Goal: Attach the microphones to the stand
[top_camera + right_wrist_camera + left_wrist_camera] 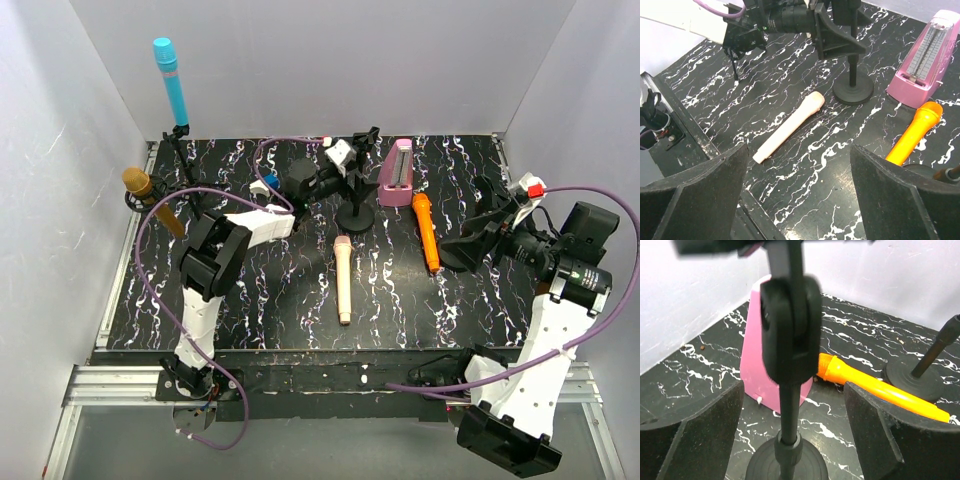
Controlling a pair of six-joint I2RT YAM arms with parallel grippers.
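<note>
The pale pink-cream microphone lies flat on the marbled table, and the orange microphone lies to its right. A sky blue microphone stands clipped upright on a back-left stand. A gold one sits tilted on a stand at the left edge. My left gripper is open around the middle stand's pole, with a gap on each side. My right gripper hangs open over bare table near the orange microphone, holding nothing.
A mauve block stands behind the middle stand's round base. Another stand's base sits at the right, by the orange microphone. White walls close in the back and sides.
</note>
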